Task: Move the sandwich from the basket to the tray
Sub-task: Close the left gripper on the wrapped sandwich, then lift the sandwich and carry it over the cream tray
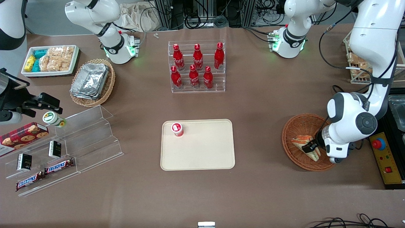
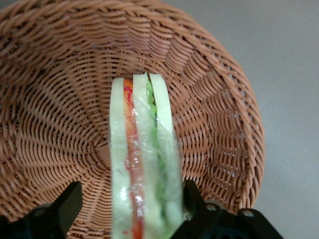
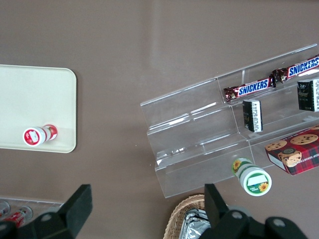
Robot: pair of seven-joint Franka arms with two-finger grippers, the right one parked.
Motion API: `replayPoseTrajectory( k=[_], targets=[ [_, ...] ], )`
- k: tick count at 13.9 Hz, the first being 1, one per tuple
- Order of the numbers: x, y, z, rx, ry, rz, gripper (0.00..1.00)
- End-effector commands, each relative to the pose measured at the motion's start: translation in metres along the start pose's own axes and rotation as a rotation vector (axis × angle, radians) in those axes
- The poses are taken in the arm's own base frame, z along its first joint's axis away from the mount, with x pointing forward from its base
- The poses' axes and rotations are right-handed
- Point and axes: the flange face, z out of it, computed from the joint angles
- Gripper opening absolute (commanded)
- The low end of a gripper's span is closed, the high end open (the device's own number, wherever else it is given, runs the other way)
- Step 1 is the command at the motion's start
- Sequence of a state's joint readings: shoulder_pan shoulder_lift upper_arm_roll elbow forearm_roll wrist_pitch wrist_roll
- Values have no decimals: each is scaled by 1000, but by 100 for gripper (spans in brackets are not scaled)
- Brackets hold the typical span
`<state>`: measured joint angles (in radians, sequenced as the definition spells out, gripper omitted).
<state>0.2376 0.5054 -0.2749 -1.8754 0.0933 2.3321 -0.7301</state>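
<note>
The sandwich (image 1: 300,140) lies in the reddish-brown wicker basket (image 1: 287,133) toward the working arm's end of the table. In the left wrist view the sandwich (image 2: 144,149) stands on edge, showing white bread with an orange-red and a green layer, inside the basket (image 2: 55,99). My gripper (image 1: 309,147) is down in the basket and open, its fingers straddling the sandwich (image 2: 132,194). One finger (image 2: 193,199) sits against the bread; the other finger (image 2: 67,206) stands apart from it. The cream tray (image 1: 199,158) lies at the table's middle.
A small red-and-white can (image 1: 177,129) stands on the tray's corner. A clear rack of red bottles (image 1: 196,66) is farther from the front camera. A clear stepped shelf (image 1: 79,142) with snacks and a tan basket of foil containers (image 1: 91,82) lie toward the parked arm's end.
</note>
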Motion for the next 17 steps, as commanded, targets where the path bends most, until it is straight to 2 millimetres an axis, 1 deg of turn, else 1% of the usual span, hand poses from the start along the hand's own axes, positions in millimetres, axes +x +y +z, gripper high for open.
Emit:
replayPoseTrajectory(
  k=[1, 4, 6, 7, 8, 9, 12, 14, 15, 16, 17],
  targets=[
    [1, 4, 2, -2, 18, -16, 74],
    [2, 5, -1, -5, 23, -39, 43],
    [1, 8, -11, -8, 32, -73, 24],
    [0, 8, -22, -6, 37, -78, 18],
    [-3, 8, -38, 9, 34, -78, 13],
    [-6, 8, -59, 28, 30, -75, 10],
    [-8, 11, -127, 97, -7, -74, 5],
    [-19, 24, -179, 144, -59, -46, 4],
    [-22, 27, -204, 160, -77, -42, 4],
    [-34, 36, -227, 167, -91, -19, 2],
    [-47, 45, -244, 172, -105, 6, 1]
  ],
)
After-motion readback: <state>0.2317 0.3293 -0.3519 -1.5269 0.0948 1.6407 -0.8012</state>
